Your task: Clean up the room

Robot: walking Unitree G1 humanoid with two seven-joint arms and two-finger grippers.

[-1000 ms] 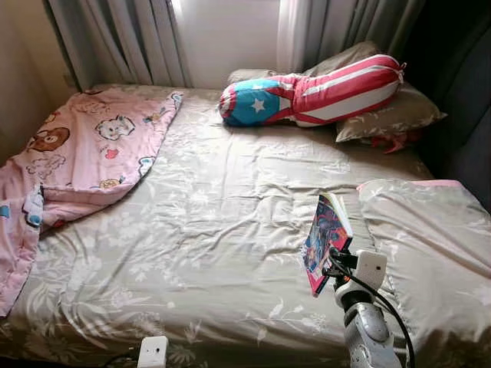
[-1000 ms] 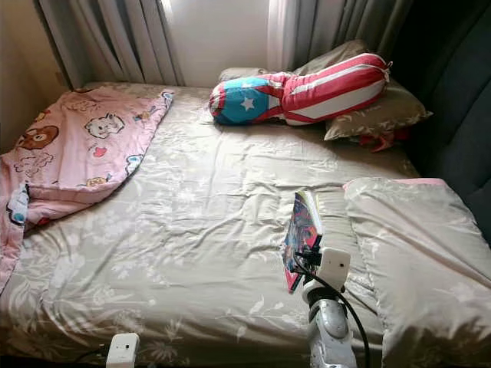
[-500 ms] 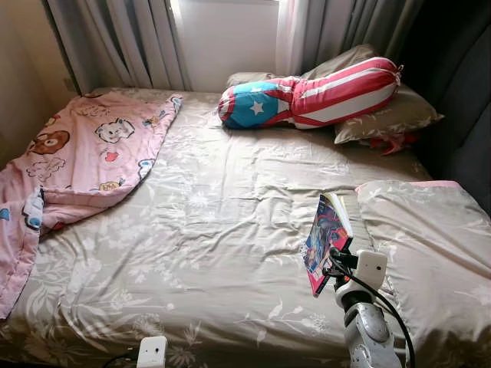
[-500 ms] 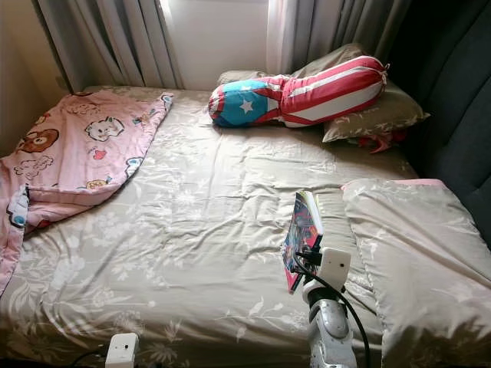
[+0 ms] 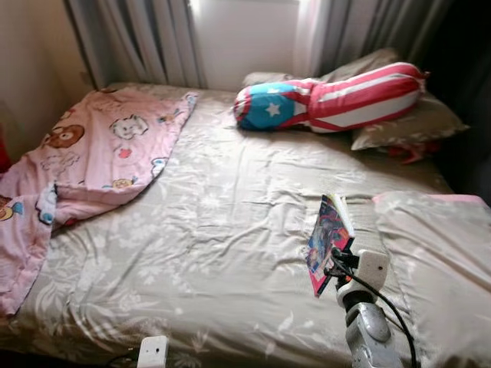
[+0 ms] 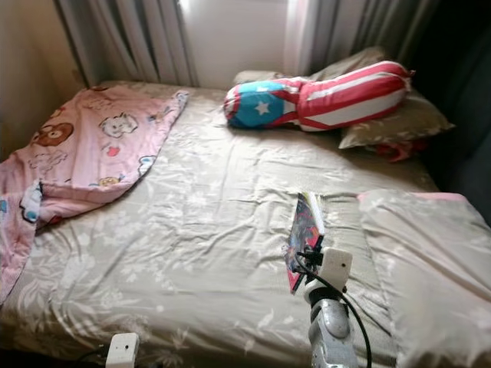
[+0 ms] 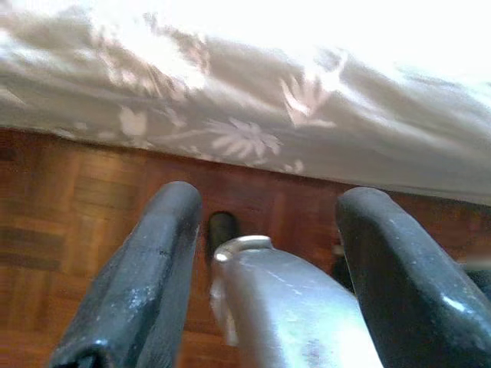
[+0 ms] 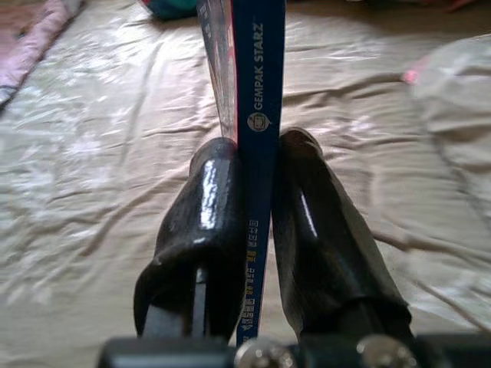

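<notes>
Right gripper [image 8: 257, 230]: your right gripper holds a thin comic book [image 5: 328, 239] upright above the near right part of the bed [image 5: 230, 253]; both black fingers [image 8: 207, 222] are clenched on its blue spine, low on the book.
Left gripper [image 7: 261, 253]: hangs low beside the bed edge over the parquet floor [image 7: 69, 230], its fingers spread apart with nothing between them.
Risk, book: you grip only a narrow strip of the spine, so I judge the loose pages could fan open or the book could pivot and slip if you swing the arm fast.
Risk, bedding: if you lower the arm while turning, the book's bottom corner may snag the floral sheet [image 5: 192, 230] or the grey pillow [image 5: 437, 261] just beside it.
Risk, left arm: it sits close to the mattress side; stepping forward could knock it against the bed.
Count, near: one comic book, one grey pillow at the near right.
Count, middle: one pink cartoon blanket [image 5: 100, 153] bunched on the left side, draping over the edge.
Count, far: one red, white and blue star bolster [image 5: 330, 100], lying on two or so grey pillows [image 5: 414, 123] at the headboard end; I cannot tell the exact number.
Count, back: grey curtains [image 5: 153, 38] behind the bed.
</notes>
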